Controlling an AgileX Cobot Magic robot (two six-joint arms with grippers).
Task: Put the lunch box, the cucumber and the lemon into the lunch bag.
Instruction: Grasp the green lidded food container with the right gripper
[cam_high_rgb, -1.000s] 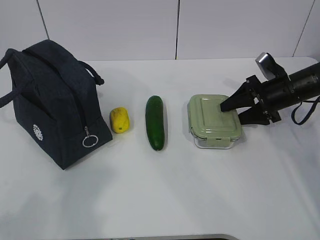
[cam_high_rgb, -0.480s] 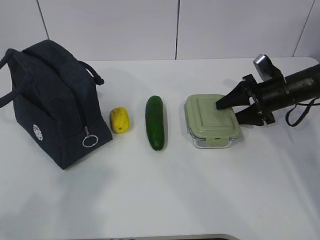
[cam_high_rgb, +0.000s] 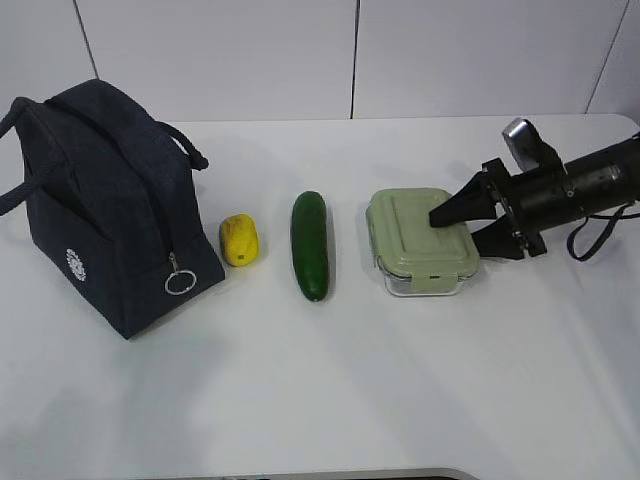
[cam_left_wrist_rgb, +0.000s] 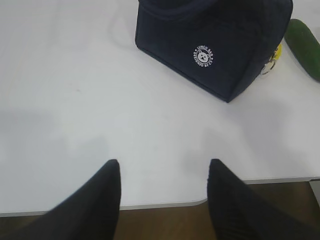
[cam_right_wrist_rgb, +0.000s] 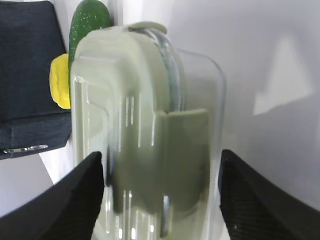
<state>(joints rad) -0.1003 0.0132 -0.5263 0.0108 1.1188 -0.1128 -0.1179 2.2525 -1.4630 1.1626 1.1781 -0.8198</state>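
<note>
The lunch box, clear glass with a sage-green lid, lies right of centre. My right gripper is open, its jaws straddling the box's right end, one finger over the lid; the right wrist view shows the box between the fingers of the gripper. The dark green cucumber lies left of the box, the yellow lemon beyond it. The navy lunch bag stands at the far left. My left gripper is open and empty above the table's front edge, short of the bag.
The bag's metal ring pull hangs at its near corner, by the lemon. A white wall stands behind the table. The table's front edge shows in the left wrist view, brown floor beyond it.
My right gripper has moved left, further over the lunch box's end, and the box has shifted slightly left. The bag, lemon and cucumber have not moved.
</note>
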